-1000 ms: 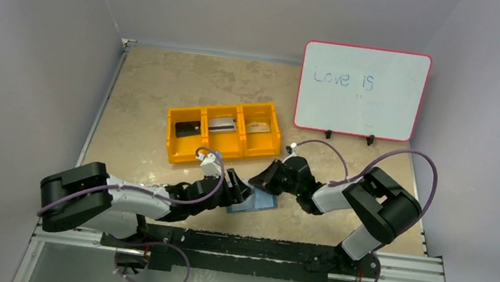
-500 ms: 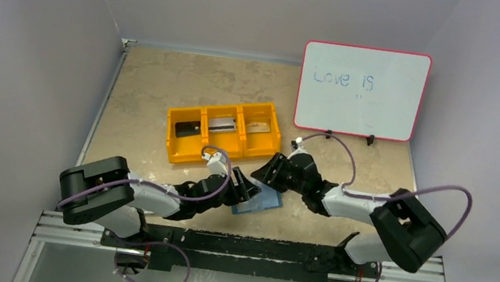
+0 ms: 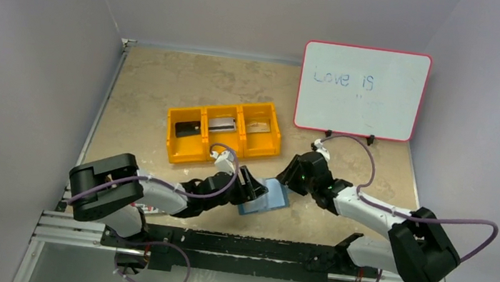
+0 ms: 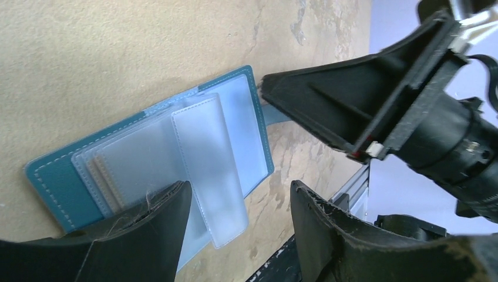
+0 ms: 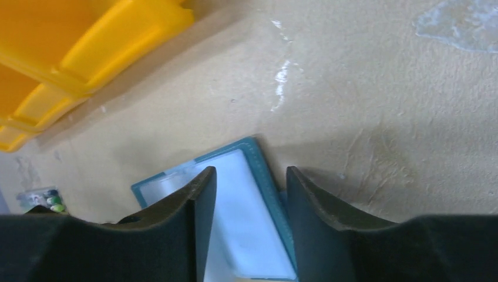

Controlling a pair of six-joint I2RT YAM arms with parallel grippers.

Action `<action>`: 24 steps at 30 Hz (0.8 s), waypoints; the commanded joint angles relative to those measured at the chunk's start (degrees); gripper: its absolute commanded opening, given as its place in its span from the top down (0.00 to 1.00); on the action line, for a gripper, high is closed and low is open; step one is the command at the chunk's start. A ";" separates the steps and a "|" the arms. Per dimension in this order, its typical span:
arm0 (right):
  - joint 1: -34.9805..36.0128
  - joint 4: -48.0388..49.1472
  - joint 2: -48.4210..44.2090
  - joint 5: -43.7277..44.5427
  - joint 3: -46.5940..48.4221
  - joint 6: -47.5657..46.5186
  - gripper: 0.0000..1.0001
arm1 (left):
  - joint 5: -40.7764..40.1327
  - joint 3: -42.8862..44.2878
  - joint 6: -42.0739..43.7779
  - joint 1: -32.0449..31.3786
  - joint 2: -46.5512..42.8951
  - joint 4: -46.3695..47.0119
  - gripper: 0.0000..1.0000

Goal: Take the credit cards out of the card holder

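Observation:
The teal card holder (image 3: 267,197) lies open on the table between the two grippers, its pale blue clear sleeves (image 4: 202,158) fanned out. My left gripper (image 3: 249,186) is open at its left side; in the left wrist view one finger (image 4: 147,229) rests over the sleeves and nothing is pinched. My right gripper (image 3: 291,178) is open above the holder's right edge (image 5: 267,176), jaws straddling that edge without closing on it. A black card (image 3: 187,128), a silver card (image 3: 221,124) and a tan card (image 3: 257,126) lie in the orange bin (image 3: 181,153). No card shows in the sleeves.
The orange three-compartment bin stands just behind the holder, its corner (image 5: 70,53) near the right gripper. A whiteboard (image 3: 361,90) stands at the back right. A pack of markers (image 5: 41,198) lies at the left. The arms' base rail (image 3: 241,248) runs along the near edge.
My right gripper has opened and moved to the right. The card holder has slid a little right, and my left arm has reached further right along with it.

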 commanded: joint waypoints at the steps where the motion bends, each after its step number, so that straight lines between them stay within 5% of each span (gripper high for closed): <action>1: -0.82 2.90 2.89 -6.01 -1.08 -3.50 0.54 | 0.85 3.33 1.65 0.28 0.16 -0.51 0.38; 7: -0.84 10.05 3.19 -12.69 -4.30 -0.87 0.64 | 1.24 7.40 4.04 0.27 1.22 -2.83 0.38; 14: -0.84 12.06 -3.11 -10.89 -9.82 5.15 0.84 | 3.46 12.71 4.12 0.45 7.83 -0.48 0.38; 20: -0.84 6.03 -5.88 -7.32 -9.12 4.89 0.77 | 6.82 13.42 3.78 0.66 10.05 2.60 0.41; 24: -0.80 4.17 -11.50 -6.92 -7.96 2.21 0.73 | 2.05 15.24 10.03 0.62 0.43 -10.05 0.41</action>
